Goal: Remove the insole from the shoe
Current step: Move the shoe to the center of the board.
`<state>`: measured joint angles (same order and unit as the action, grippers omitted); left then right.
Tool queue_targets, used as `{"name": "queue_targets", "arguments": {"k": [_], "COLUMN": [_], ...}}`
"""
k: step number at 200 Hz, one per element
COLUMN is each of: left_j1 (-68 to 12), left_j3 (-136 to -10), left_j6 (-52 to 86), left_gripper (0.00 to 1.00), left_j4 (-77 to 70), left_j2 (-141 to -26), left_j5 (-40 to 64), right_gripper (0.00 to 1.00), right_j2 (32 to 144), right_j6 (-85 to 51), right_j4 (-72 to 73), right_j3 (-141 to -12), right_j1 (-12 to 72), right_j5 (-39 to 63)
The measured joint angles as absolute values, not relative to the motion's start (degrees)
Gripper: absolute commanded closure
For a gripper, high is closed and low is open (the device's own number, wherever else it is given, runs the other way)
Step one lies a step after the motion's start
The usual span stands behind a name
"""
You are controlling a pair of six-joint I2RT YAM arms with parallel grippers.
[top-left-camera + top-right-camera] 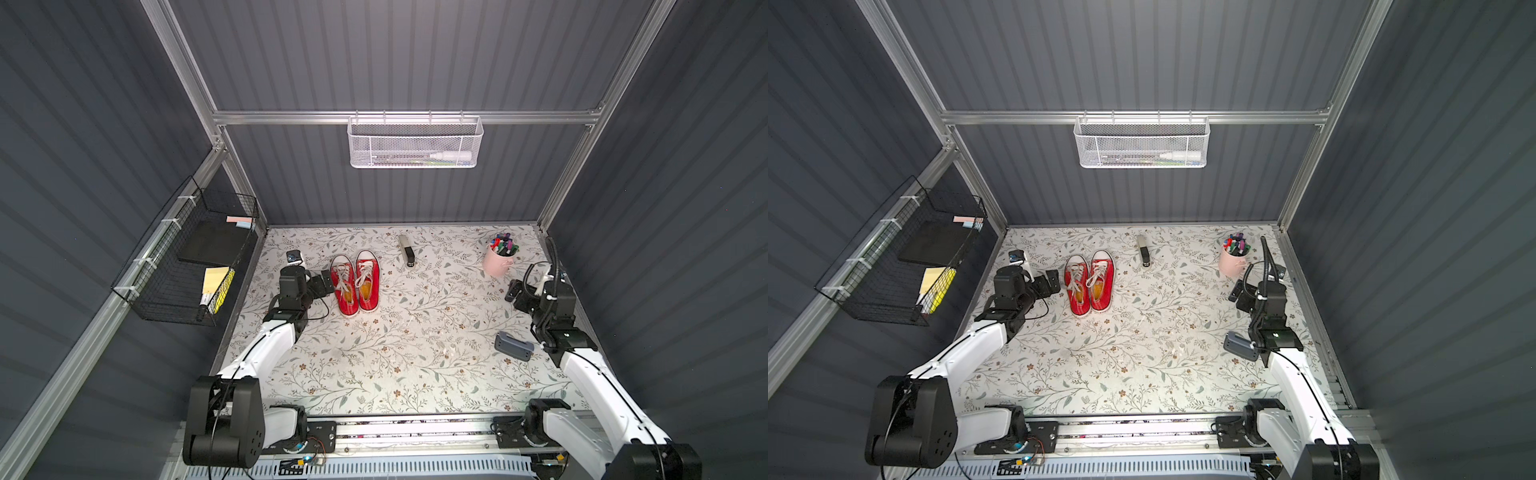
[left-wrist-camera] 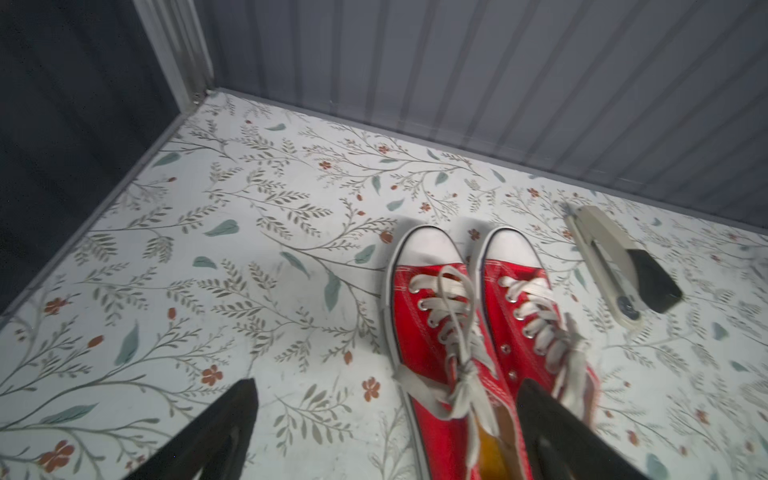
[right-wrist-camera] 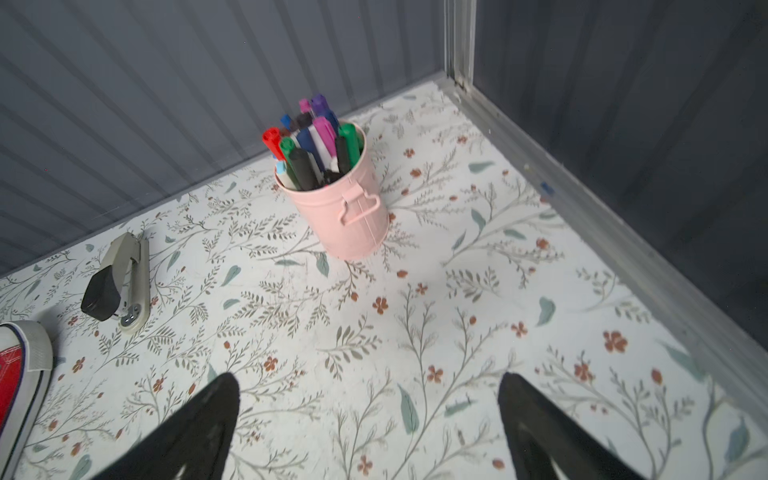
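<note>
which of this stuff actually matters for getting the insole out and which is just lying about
For the job:
red shoes
yellow insoles inside them
left fingers, open next to the shoes

Just lying about:
stapler
pink cup of markers
grey gadget
white mesh basket
black wire basket

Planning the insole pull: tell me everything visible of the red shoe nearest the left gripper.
The red shoe is a canvas-looking sneaker with white toe cap, white sole rim, metal eyelets and loosely tied off-white laces. It stands upright on the floral table, toe toward the back wall, close beside its twin. A yellow-orange insole shows in its opening. The open left gripper hangs at its outer side; contact cannot be told.
</note>
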<state>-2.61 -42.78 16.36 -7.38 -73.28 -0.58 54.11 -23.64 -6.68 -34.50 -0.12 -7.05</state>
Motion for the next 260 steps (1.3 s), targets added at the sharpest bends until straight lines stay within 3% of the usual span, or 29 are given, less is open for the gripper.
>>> {"name": "queue_targets", "arguments": {"k": [36,82,173,260], "left_j1": [-5.5,-14.0,-22.9,-23.2], "left_j3": [-46.5,-54.0,-72.3,-81.6], "left_j6": [21.3,27.1,32.6,32.3], "left_gripper": [0.07,0.13,0.39,0.59], "left_j4": [-0.7,13.4,34.9,36.4], "left_j2": [-73.3,-78.2,-94.5,-105.8], "left_j5": [5.0,4.6,-2.9,-7.2], "right_gripper": [0.01,0.02,0.07,0.08], "right_j2": [56.9,57.0,55.8,55.5], "right_j6": [-33.9,-38.8,-41.6,-41.5], "right_j4": [-22.0,-31.9,-37.4,-38.0], "right_j3": [-43.3,-44.0,-44.0,-44.0], "right_j1": [-0.1,-0.1,-0.1,-0.1], "right_j5": [-2.7,2.5,2.6,2.1]}}
